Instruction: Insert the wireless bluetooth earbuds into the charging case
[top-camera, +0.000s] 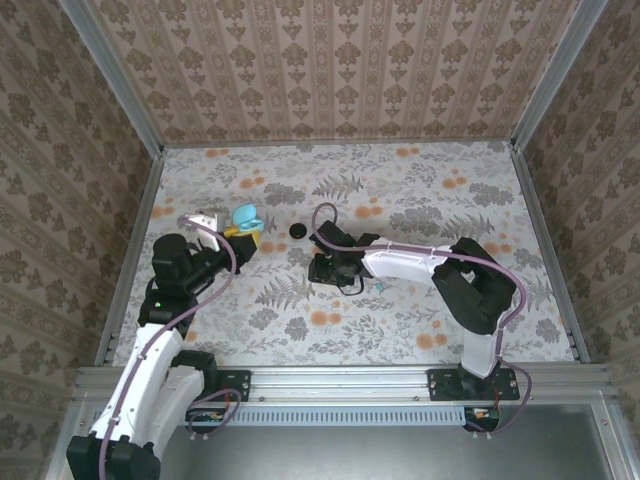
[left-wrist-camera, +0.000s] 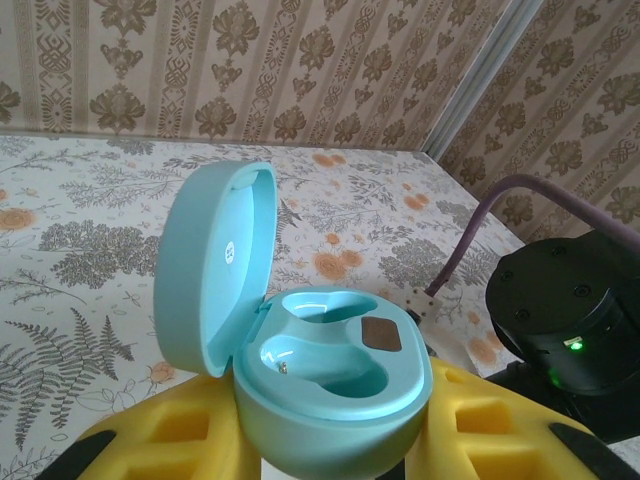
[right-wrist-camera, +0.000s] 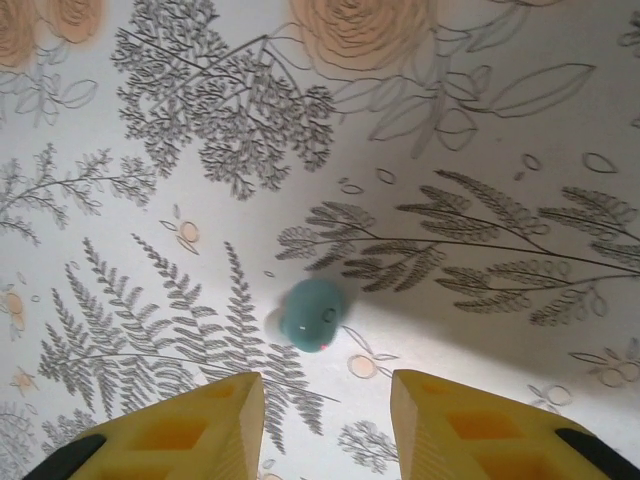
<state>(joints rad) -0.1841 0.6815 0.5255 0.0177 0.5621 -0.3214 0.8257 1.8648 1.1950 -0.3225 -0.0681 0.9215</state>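
Observation:
The charging case is a light turquoise clamshell with its lid swung up, and both wells inside are bare. My left gripper is shut on its base, a yellow finger on either side. From above, the case sits at the left gripper's tip, left of centre. One turquoise earbud lies on the floral table, just beyond my right gripper. That gripper is open, with its yellow fingers apart and nothing between them. In the top view the right gripper hovers near the table's middle.
A black round disc lies on the table between the two grippers. Patterned walls and metal frame posts enclose the table on three sides. The right arm's dark body stands close to the case's right side.

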